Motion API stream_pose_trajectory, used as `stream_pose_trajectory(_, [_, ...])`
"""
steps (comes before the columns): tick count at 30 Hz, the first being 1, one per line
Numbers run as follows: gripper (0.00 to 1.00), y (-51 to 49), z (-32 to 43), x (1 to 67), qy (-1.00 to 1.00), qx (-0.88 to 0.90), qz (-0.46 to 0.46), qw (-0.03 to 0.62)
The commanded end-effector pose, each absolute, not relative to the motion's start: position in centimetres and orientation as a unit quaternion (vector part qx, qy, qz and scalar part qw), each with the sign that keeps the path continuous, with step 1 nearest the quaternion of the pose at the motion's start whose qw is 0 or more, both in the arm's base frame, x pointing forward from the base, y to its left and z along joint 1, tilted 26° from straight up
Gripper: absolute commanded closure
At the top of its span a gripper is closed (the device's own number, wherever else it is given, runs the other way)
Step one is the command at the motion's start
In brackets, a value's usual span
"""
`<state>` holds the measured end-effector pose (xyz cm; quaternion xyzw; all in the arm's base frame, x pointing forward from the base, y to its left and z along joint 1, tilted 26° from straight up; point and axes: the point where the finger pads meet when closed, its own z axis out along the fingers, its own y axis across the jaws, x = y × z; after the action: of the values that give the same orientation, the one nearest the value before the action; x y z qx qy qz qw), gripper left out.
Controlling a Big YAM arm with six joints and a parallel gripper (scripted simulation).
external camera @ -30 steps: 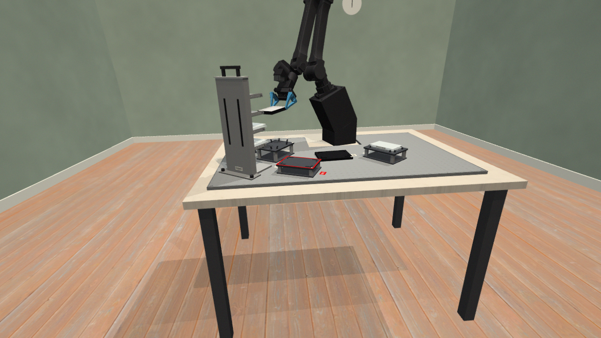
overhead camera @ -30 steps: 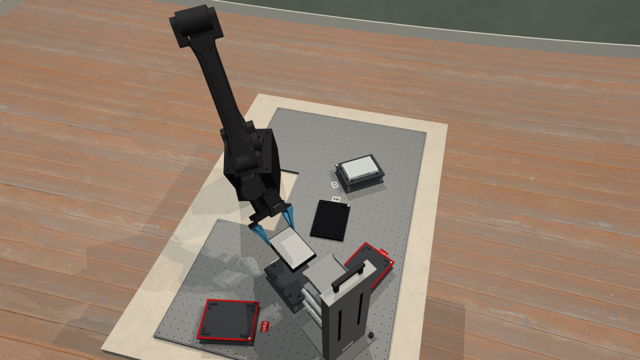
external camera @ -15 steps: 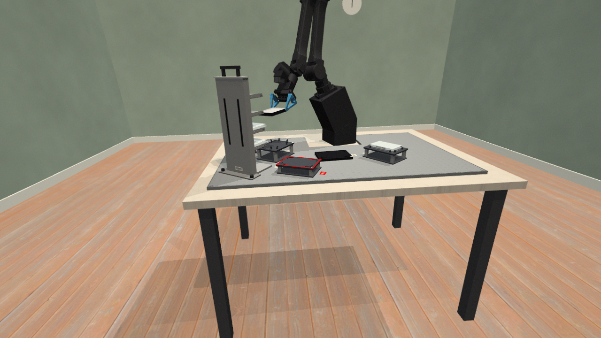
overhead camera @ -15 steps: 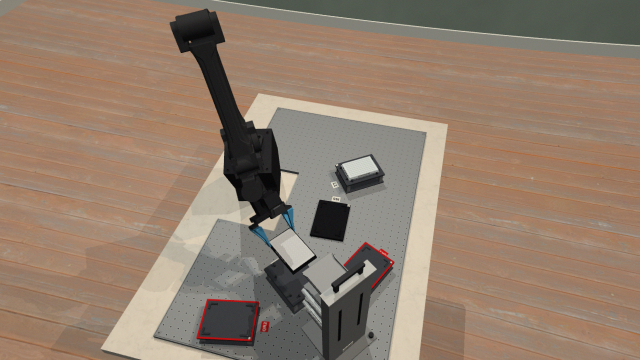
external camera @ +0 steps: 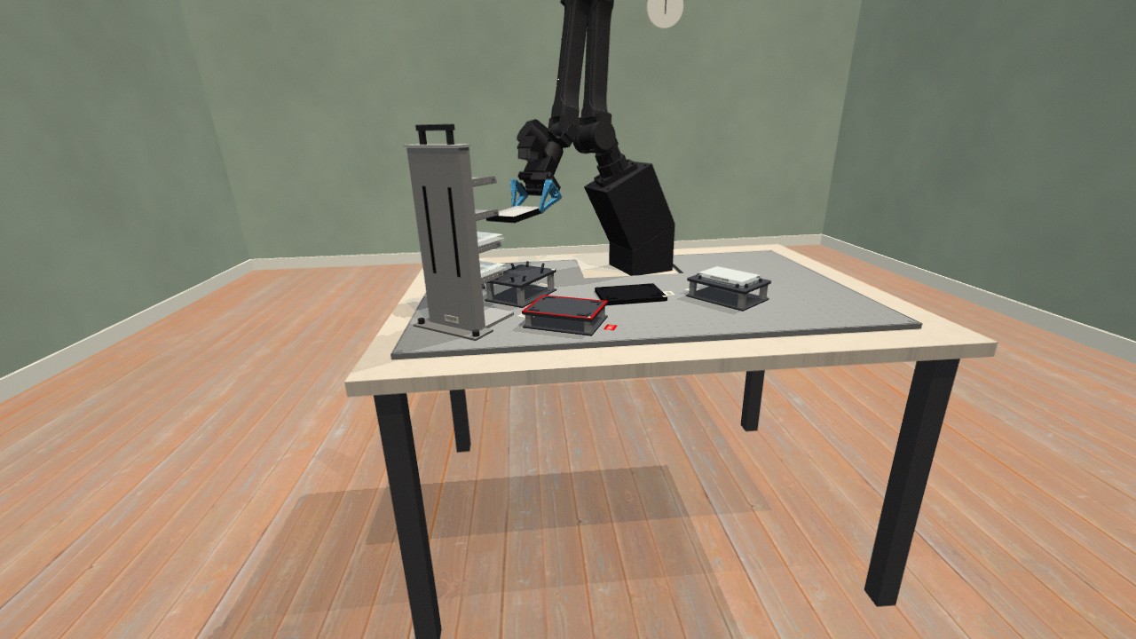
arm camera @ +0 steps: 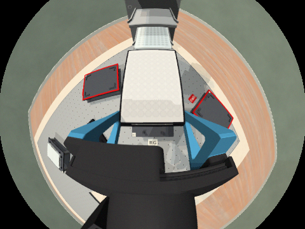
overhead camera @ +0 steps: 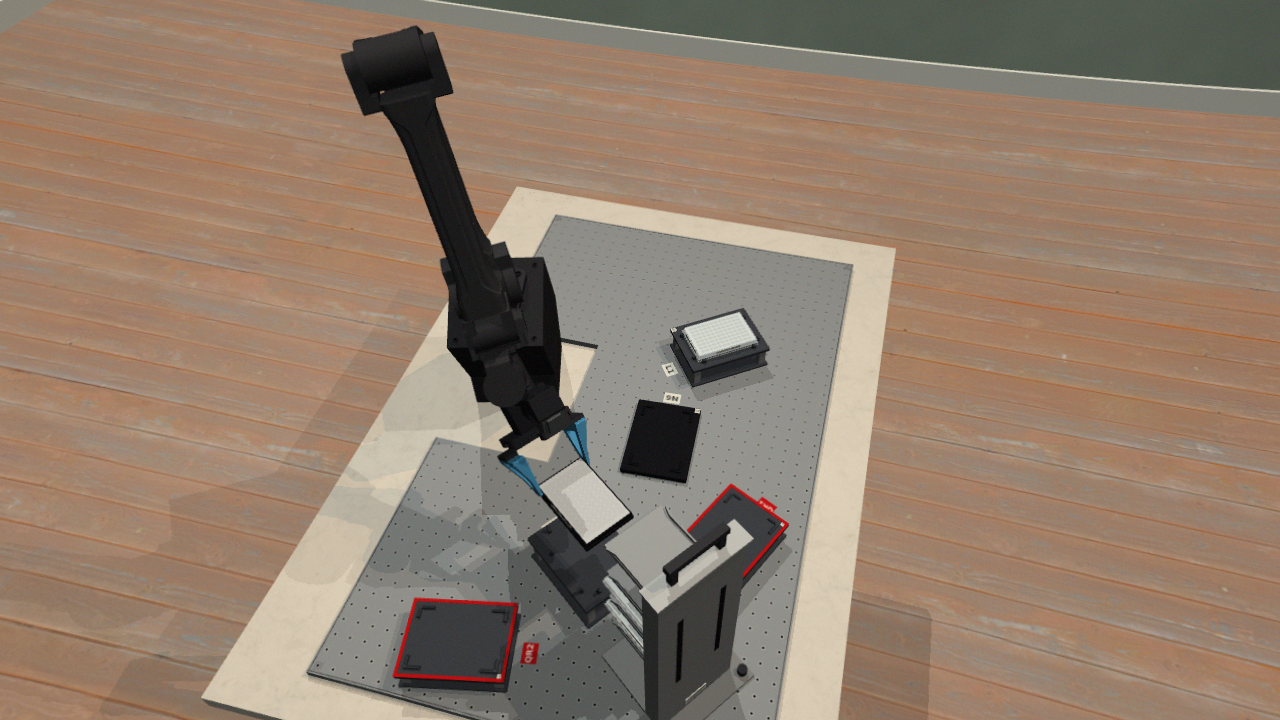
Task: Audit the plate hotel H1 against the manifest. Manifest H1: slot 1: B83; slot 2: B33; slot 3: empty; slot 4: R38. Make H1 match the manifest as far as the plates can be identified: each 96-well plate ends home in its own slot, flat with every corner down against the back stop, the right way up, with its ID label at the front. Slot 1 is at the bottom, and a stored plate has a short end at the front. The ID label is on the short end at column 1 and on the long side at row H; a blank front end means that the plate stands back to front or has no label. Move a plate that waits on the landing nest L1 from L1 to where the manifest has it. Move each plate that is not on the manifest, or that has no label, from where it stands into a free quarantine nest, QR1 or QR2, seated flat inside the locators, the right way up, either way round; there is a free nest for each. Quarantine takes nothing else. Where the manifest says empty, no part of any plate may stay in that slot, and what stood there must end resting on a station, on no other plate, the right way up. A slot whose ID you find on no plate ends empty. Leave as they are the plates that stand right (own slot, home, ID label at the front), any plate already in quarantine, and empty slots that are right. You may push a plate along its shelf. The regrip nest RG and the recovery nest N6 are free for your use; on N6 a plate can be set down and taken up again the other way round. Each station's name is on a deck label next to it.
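We see the claw [overhead camera: 560, 471] spread wide, because it grips a 96-well plate [overhead camera: 586, 505] across its short width. One blue finger [arm camera: 94, 132] presses on each long side at the near end. The plate hangs in the air with nothing under it, so we judge the claw is pinching it, not merely straddling it.

The plate is held flat with a short end toward the open front of the plate hotel [overhead camera: 693, 617]. That is the attitude a shelf demands, since a stored plate goes in endwise. In the exterior view it sits level with the second shelf from the top of the hotel [external camera: 435, 238]. Its far end is close to that shelf's front lip, and we cannot tell whether they touch.

The upper face of the held plate looks smooth, while the plate [arm camera: 154, 38] lower in the hotel shows a clear grid of wells. It may be upside down, but we cannot be sure. No label is readable on it.

Relative to the claw, the plate reaches forward from the fingertips toward the hotel, and only its rear end is between the fingers. The regrip nest [overhead camera: 572, 564] stands on the counter [external camera: 714, 357] directly in front of the hotel, below the plate. The two red-edged quarantine nests [overhead camera: 456, 640] [overhead camera: 765, 528] flank the hotel, and neither holds a plate.
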<state>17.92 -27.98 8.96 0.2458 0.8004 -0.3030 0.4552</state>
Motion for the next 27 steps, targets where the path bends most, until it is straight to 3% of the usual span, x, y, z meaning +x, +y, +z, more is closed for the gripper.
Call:
stream_pose_trajectory(1, [0.14,-28.5,9.7,17.9,0.793,0.239,-0.317,0.463])
stream_pose_trajectory(27, [0.14,-29.0,8.6,17.9,0.793,0.240,-0.318,0.462])
